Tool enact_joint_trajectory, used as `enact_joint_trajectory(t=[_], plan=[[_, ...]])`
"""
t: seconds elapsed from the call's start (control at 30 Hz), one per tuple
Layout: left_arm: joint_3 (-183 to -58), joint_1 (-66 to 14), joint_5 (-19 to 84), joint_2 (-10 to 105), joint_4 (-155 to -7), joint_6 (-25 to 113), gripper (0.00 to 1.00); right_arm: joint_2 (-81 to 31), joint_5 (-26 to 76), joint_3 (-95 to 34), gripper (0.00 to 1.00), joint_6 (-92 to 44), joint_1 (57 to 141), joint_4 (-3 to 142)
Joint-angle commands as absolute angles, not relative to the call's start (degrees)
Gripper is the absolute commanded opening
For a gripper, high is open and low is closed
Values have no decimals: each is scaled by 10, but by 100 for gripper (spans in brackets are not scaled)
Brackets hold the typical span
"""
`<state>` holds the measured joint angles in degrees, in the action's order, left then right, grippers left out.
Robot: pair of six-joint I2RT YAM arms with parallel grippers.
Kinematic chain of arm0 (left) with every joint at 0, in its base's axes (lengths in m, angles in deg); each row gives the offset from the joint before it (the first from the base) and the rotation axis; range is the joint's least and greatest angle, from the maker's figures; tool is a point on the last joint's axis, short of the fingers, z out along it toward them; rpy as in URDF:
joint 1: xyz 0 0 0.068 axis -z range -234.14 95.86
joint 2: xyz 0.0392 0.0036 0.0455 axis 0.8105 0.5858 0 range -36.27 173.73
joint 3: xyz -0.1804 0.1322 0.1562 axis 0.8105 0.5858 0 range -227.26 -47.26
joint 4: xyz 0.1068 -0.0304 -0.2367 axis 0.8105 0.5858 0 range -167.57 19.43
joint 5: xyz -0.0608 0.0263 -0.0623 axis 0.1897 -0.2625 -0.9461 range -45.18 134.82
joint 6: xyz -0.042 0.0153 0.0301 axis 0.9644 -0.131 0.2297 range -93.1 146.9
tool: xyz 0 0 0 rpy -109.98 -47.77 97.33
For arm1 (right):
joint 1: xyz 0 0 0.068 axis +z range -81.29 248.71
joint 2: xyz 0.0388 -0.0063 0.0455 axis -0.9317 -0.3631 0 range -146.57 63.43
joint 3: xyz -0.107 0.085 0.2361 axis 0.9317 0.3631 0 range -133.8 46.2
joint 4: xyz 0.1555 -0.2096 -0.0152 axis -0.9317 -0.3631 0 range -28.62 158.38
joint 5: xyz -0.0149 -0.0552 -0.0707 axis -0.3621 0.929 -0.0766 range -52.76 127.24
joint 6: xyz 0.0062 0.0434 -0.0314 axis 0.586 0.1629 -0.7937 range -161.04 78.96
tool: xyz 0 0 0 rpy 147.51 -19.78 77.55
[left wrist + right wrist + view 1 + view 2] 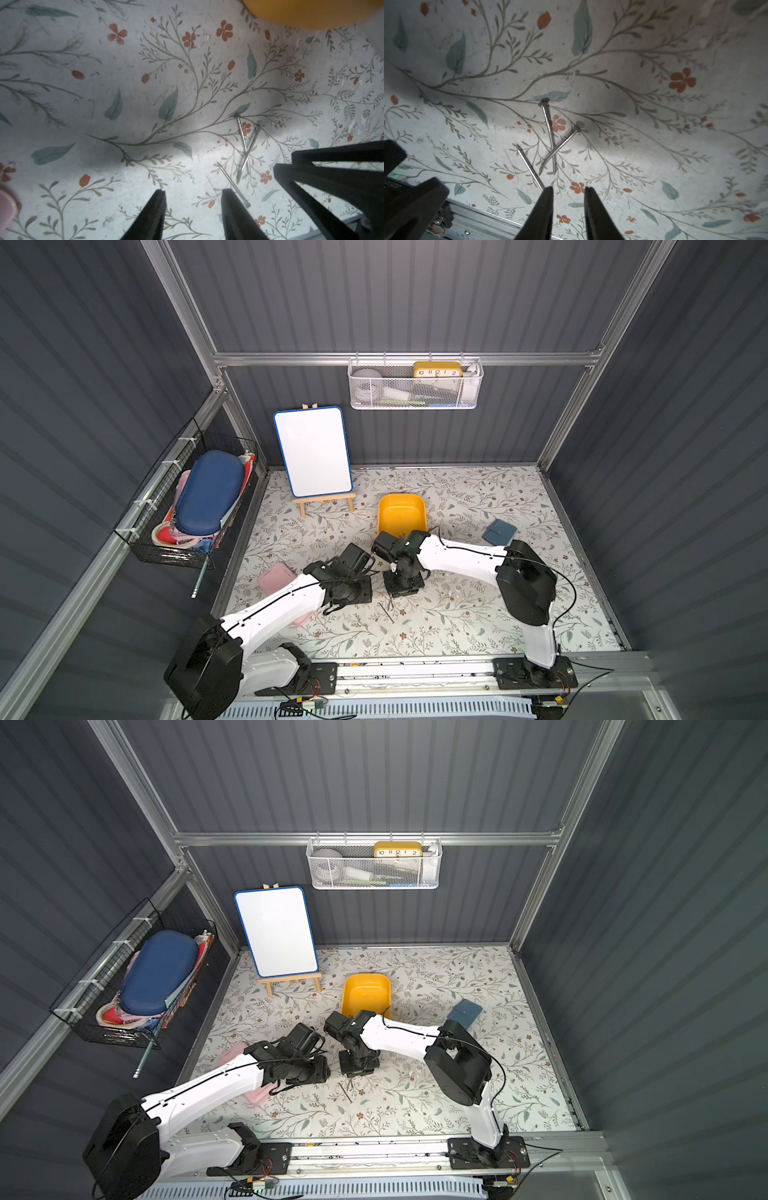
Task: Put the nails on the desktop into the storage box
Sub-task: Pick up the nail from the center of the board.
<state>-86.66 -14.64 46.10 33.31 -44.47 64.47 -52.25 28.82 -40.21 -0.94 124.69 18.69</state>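
Three nails (554, 149) lie on the desktop (457, 626), in the lower centre of both top views, just below the two grippers. Two of them cross each other, and one of these is bent. The third lies just beside them. The box (401, 514) stands in the centre of the frame, above the grippers and well apart from the nails.

The left gripper (194, 193) has its jaws apart with nothing between them. The right gripper (569, 190) has its jaws a little apart, and they too are empty.

I see several risks. Both grippers hang over the same small group, very near to each other, so they may bump if both go down together. The nails are thin and lie flat, so the jaws may close above one and slip off. Lifting one nail of the crossed pair may drag or flick the other away. A thin nail can also turn in the grip and fall on the way to the box.

Some things are hard to tell. In the top views the gripper bodies hide the fingertips, and the wrist views do not show how high they are over the desktop. The single nail runs just beside a finger (230, 207) of the left gripper, but I cannot tell whether they touch. The right arm (457, 560) covers the near edge of the box, and nails inside would be too thin to see. The left arm (274, 605) covers part of a pink case (274, 578). More nails may hide under both arms.
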Motion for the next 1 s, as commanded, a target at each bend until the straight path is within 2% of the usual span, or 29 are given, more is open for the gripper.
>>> enact_joint_trajectory(t=[0.0,0.57,0.73,0.83,0.97], plan=[[-846,-145,449,313,-460,651,48,-541,303,-418,30,34,1249,180],[-813,-144,454,260,-459,642,49,-599,335,-455,30,78,1248,182],[-809,-144,451,256,-454,647,49,-622,334,-463,24,77,1248,167],[-807,-144,453,249,-453,650,49,-625,336,-455,16,82,1247,172],[-808,-144,455,251,-452,649,49,-625,341,-455,13,80,1245,173]])
